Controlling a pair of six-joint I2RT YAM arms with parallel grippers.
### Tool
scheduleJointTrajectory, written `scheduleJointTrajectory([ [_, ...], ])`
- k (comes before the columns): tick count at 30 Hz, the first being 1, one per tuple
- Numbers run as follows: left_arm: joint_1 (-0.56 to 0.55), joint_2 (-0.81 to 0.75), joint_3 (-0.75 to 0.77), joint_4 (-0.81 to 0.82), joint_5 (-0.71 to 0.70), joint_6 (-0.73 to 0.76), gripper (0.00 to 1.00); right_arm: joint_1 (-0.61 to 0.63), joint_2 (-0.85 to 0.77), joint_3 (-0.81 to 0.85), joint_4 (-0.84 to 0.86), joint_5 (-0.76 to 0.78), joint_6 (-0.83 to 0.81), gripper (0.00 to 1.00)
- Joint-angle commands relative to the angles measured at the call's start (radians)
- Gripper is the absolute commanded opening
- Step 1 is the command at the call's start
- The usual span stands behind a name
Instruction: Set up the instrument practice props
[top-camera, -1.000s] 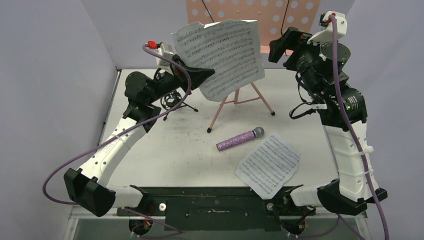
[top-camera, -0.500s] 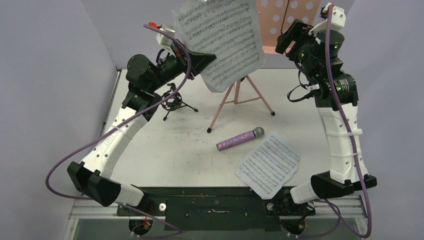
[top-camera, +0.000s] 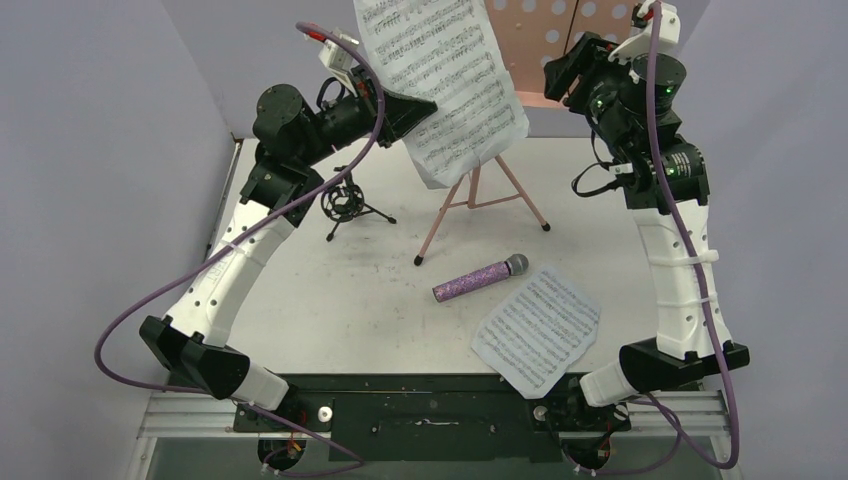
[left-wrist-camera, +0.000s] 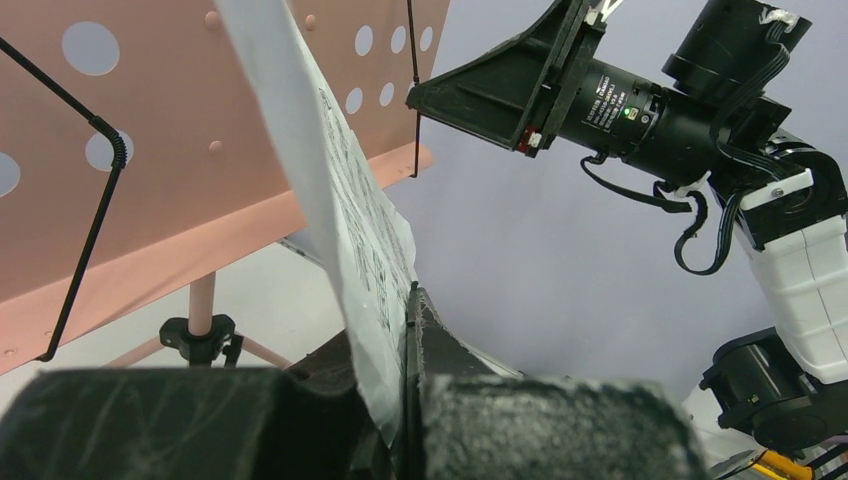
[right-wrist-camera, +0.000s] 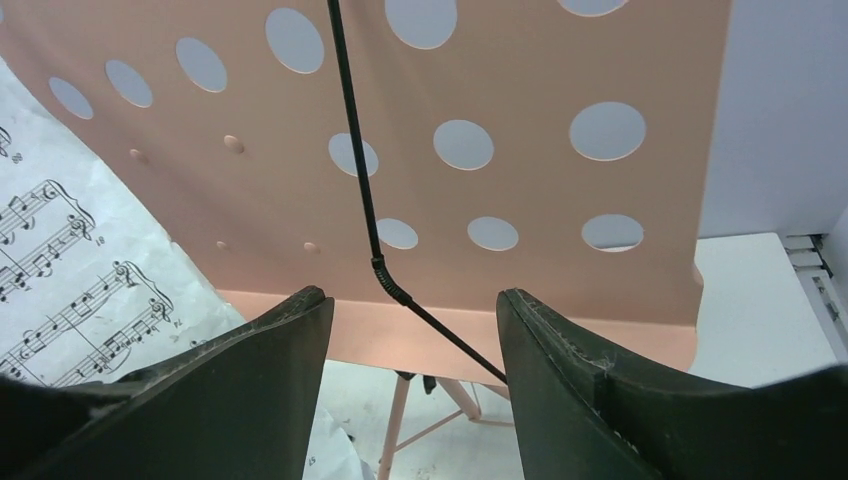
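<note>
The pink perforated music stand (top-camera: 545, 45) rises on tripod legs (top-camera: 470, 200) at the back of the table. My left gripper (top-camera: 425, 105) is shut on the left edge of one sheet-music page (top-camera: 450, 70), holding it upright in front of the stand's left half; the left wrist view shows the page (left-wrist-camera: 350, 200) pinched between the pads (left-wrist-camera: 440, 350). My right gripper (right-wrist-camera: 412, 320) is open at the stand's lower lip (right-wrist-camera: 500, 325), a black page-holder wire (right-wrist-camera: 365, 200) running between its fingers. The second page (top-camera: 537, 327), the purple microphone (top-camera: 480, 279) and the black shock-mount tripod (top-camera: 345, 203) rest on the table.
Grey walls close in the white table (top-camera: 330, 300) on the left, the back and the right. A second page-holder wire (left-wrist-camera: 85, 210) crosses the stand's left side. A black rail (top-camera: 430, 400) with both arm bases runs along the near edge.
My left gripper has lifted the page higher, up against the stand's front. My right arm has straightened and brought its gripper in to the stand's lower right, its jaws narrowing.
</note>
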Motion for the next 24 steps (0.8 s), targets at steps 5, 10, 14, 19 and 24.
scheduleJointTrajectory([
  [5, -0.001, -0.004, 0.042, 0.012, 0.02, 0.007, 0.0, 0.002, 0.013, 0.007, 0.116, -0.03, 0.001, 0.56],
  [10, -0.001, 0.003, 0.053, 0.02, 0.044, 0.03, 0.0, 0.002, 0.032, 0.014, 0.138, -0.03, -0.002, 0.46],
  [14, -0.002, 0.012, 0.071, 0.02, 0.048, 0.045, 0.0, 0.002, 0.046, 0.018, 0.148, -0.06, 0.0, 0.41],
  [19, -0.002, 0.033, 0.093, 0.022, 0.059, 0.054, 0.0, 0.002, 0.054, 0.018, 0.158, -0.06, 0.004, 0.34],
  [24, -0.001, 0.046, 0.106, 0.029, 0.075, 0.066, 0.0, 0.002, 0.059, 0.018, 0.163, -0.053, 0.007, 0.28],
])
